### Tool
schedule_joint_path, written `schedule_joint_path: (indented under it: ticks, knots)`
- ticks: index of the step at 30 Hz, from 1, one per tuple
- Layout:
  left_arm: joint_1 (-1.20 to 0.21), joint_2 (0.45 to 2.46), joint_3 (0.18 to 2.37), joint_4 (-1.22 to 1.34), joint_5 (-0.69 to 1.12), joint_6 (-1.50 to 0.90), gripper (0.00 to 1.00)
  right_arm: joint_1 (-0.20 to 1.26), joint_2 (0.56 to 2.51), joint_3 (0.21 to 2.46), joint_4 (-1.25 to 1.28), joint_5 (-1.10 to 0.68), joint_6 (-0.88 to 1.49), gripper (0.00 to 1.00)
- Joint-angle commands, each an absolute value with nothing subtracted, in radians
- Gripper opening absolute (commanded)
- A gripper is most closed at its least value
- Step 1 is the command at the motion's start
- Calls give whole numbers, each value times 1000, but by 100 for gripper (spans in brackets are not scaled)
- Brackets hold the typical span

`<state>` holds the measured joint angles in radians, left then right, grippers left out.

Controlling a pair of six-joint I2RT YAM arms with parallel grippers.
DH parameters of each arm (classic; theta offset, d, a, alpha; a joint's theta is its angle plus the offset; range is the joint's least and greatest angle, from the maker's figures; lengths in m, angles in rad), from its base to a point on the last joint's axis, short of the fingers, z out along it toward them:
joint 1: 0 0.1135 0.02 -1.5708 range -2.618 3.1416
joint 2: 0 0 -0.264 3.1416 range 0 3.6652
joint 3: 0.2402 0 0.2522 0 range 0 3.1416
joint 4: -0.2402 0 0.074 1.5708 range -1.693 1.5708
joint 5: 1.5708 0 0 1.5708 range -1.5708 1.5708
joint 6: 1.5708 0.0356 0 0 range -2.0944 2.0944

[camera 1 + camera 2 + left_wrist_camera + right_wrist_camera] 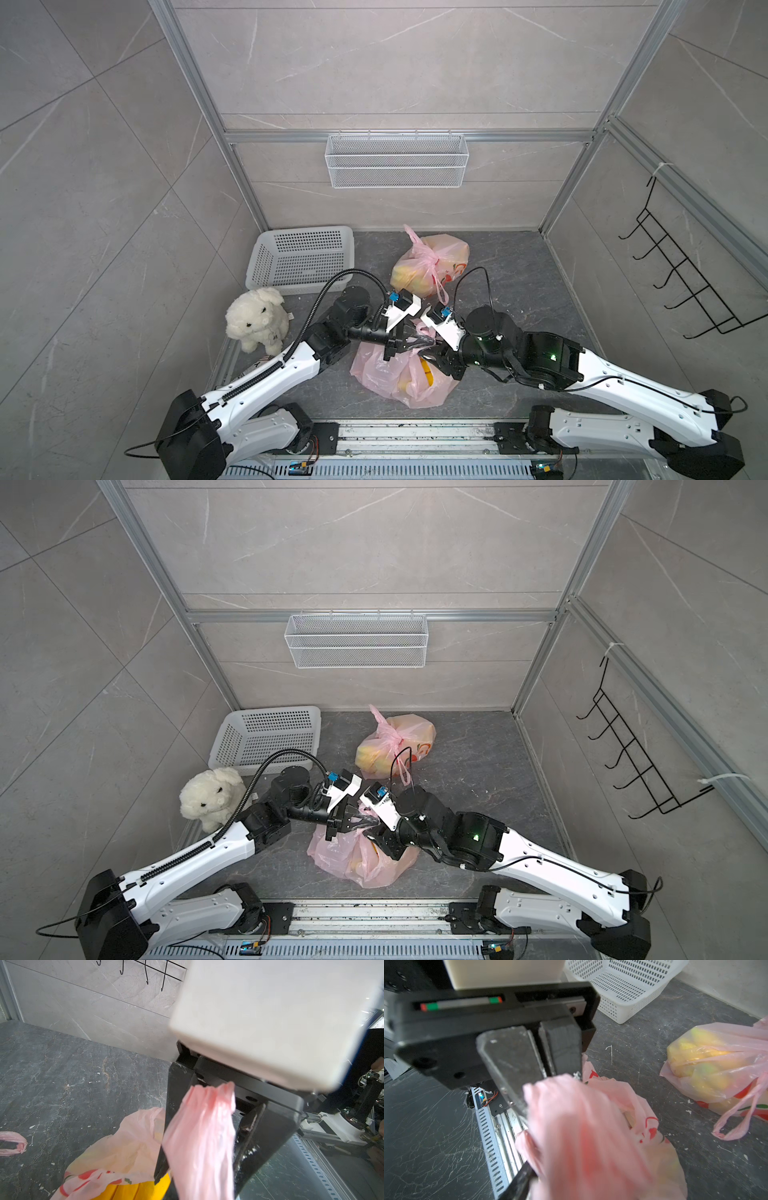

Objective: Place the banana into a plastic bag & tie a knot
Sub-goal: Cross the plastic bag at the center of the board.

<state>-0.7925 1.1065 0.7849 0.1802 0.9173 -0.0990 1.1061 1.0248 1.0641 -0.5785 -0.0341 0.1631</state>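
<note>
A pink plastic bag lies at the front middle of the dark floor, and both top views show it. The yellow banana sits inside its open mouth and shows at the bottom edge of the left wrist view as well. My left gripper is shut on a bunched pink handle, held above the bag. My right gripper meets it from the other side. More pink handle plastic is draped across its jaws and hides the tips, so its state does not show.
A second pink bag, knotted and full of fruit, lies behind. A white perforated basket stands at the back left, with a white plush toy in front of it. A wire shelf and a hook rack hang on the walls.
</note>
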Motion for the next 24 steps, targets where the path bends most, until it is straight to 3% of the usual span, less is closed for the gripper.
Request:
schedule_joint_path:
  ticks: [1, 8, 14, 18, 24]
  knots:
    - [-798, 1081, 783, 211, 919, -67, 0, 1109, 1008, 1054, -556, -57, 173, 42]
    - [-797, 1077, 785, 211, 917, -72, 0, 1108, 1000, 1049, -563, -78, 166, 53]
    - [-797, 1076, 784, 207, 915, -71, 0, 1100, 999, 1046, -566, -112, 163, 46]
    - [-797, 1080, 782, 209, 914, -72, 0, 1094, 997, 1039, -551, -141, 166, 49]
    - [-798, 1087, 783, 210, 926, -75, 0, 1088, 1007, 1034, -527, -146, 179, 41]
